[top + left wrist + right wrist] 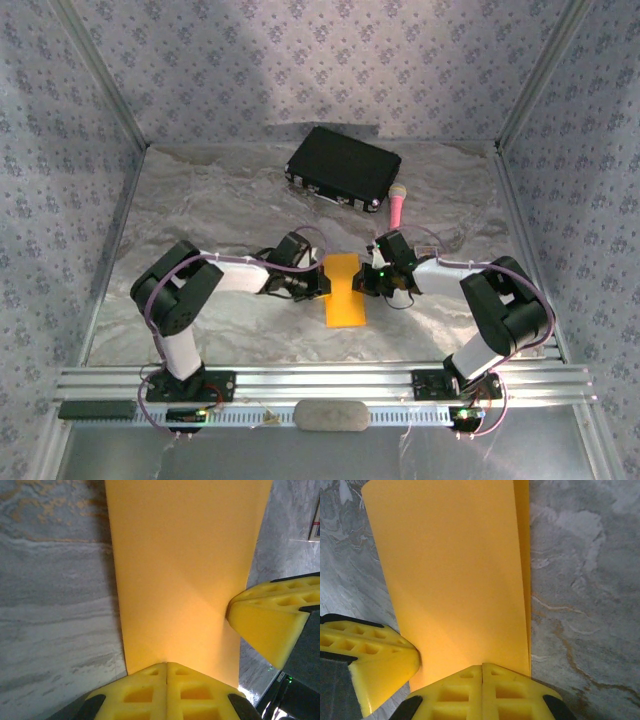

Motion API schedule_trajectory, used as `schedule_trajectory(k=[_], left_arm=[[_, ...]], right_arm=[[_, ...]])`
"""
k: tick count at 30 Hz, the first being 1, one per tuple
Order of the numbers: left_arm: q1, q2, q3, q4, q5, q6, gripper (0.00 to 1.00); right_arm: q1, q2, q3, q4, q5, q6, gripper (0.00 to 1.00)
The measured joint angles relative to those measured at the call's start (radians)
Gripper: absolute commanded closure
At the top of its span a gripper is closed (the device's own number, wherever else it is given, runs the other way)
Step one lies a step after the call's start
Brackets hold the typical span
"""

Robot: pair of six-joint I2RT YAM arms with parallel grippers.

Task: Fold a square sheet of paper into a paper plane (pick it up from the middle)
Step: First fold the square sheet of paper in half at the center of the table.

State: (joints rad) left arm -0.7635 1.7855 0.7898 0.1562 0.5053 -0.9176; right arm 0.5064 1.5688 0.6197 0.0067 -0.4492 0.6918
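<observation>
While the sheet of paper [345, 290] lies flat in the middle of the table [220, 215], it is a narrow orange strip, and its long axis runs from the arms' side toward the far wall, only a little tilted. The left gripper [318, 283] stands at the left long edge and the right gripper [372, 280] at the right long edge, so they face each other across the short width. Both are about equally near to the paper. From the left wrist, the left gripper [166, 664] has its fingers pressed together, with the tips touching the edge of the paper [185, 565]. The right gripper [237, 614] comes in at the opposite edge. The right wrist camera gives the mirror picture: the right gripper [482, 666] is also closed and sits on the paper [455, 570], where a second layer peeks out along one side. I cannot tell if any paper is caught between the fingers. I think the next fold must go along or across this long axis, so each arm works from its own side. The black case [343, 167] and the pink microphone [397, 206] lie close together, at the far side.
</observation>
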Motion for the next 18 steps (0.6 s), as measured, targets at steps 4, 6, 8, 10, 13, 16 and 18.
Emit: schedule_trajectory(k=[4, 6, 8, 10, 13, 16, 18], left_arm=[[0.007, -0.01, 0.003, -0.028, 0.0, 0.002, 1.0], [0.019, -0.012, 0.016, -0.055, 0.001, 0.006, 1.0], [0.039, -0.012, 0.043, -0.081, 0.004, 0.013, 1.0], [0.063, -0.011, 0.085, -0.096, 0.008, 0.02, 1.0], [0.09, -0.003, 0.143, -0.097, 0.02, 0.03, 1.0], [0.109, 0.036, 0.2, -0.101, 0.028, 0.039, 1.0], [0.116, 0.074, 0.228, -0.101, 0.031, 0.039, 1.0]], right_arm=[[0.0, 0.0, 0.0, 0.0, 0.0, 0.0, 1.0], [0.0, 0.0, 0.0, 0.0, 0.0, 0.0, 1.0], [0.0, 0.0, 0.0, 0.0, 0.0, 0.0, 1.0], [0.0, 0.001, 0.002, -0.001, 0.0, 0.0, 1.0], [0.0, 0.002, 0.004, -0.004, -0.001, 0.0, 1.0], [0.0, 0.003, 0.006, -0.008, -0.001, 0.0, 1.0], [0.0, 0.003, 0.008, -0.011, -0.001, 0.0, 1.0]])
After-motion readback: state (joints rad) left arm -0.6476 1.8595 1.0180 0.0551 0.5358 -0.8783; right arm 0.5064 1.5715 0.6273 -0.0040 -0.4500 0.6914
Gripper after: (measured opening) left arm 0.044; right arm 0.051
